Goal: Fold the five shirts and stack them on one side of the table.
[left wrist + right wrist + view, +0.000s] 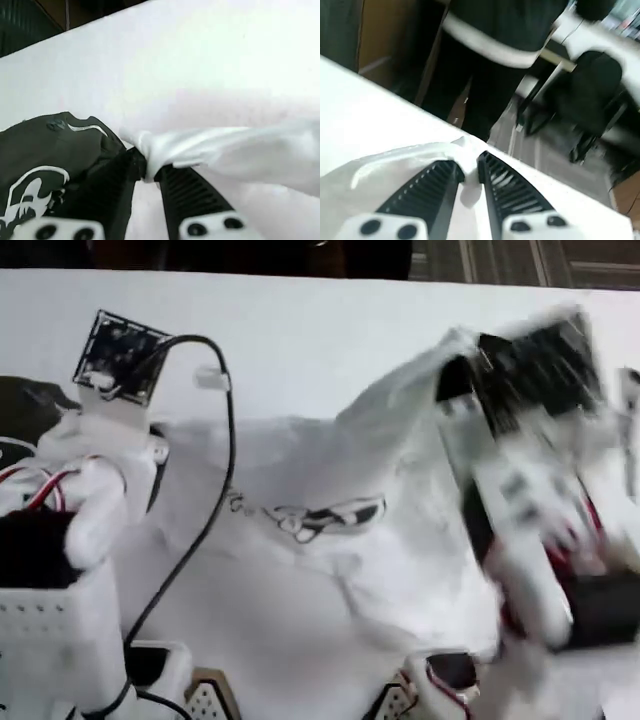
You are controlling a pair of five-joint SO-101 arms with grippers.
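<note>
Across the middle of the white table [300, 330], seen from above, lies a white shirt [300, 580] with a dark print (rumpled, not flat). Toward 9 o'clock the left gripper [150, 172] is clamped on a bunched edge of that shirt, its black fingers [185, 195] pinching the cloth. Just beside it, at the table's 9 o'clock edge, a black shirt [45, 150] with a white print lies heaped. Toward 2 o'clock the right gripper [469, 175] is closed on another edge of the white shirt and holds it raised off the table. A black cable [230, 440] loops from the left arm across the shirt's 9 o'clock side.
</note>
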